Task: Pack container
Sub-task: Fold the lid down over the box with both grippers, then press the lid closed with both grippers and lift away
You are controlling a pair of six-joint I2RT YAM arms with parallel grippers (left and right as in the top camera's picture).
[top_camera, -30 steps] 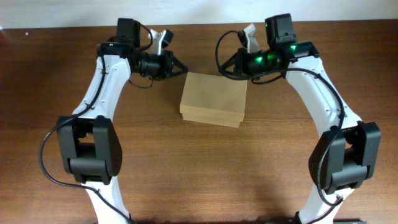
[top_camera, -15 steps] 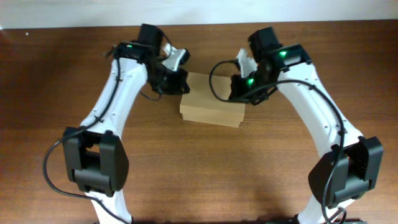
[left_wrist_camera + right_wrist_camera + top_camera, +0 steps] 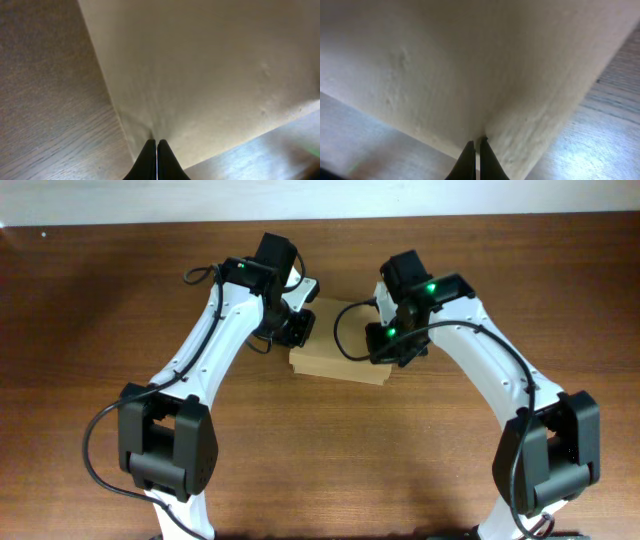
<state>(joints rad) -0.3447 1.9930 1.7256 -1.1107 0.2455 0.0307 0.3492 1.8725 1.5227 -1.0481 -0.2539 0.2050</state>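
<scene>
The container (image 3: 341,343) is a small tan cardboard box with its lid down, at the table's middle. My left gripper (image 3: 298,330) is shut and empty, its tips at the top of the lid, by the front left corner. In the left wrist view the shut fingers (image 3: 156,144) touch the box (image 3: 210,65). My right gripper (image 3: 391,345) is shut and empty at the box's right end. In the right wrist view its tips (image 3: 477,141) touch a corner edge of the box (image 3: 470,60).
The brown wooden table (image 3: 100,300) stretches around the box on all sides. A pale wall edge runs along the table's far side. Black cables loop from both wrists above the box.
Both arms have swung inward and down from the table's back. Their shut fingertips are now at the top of the box's lid, by its front corners. The box has barely moved.
</scene>
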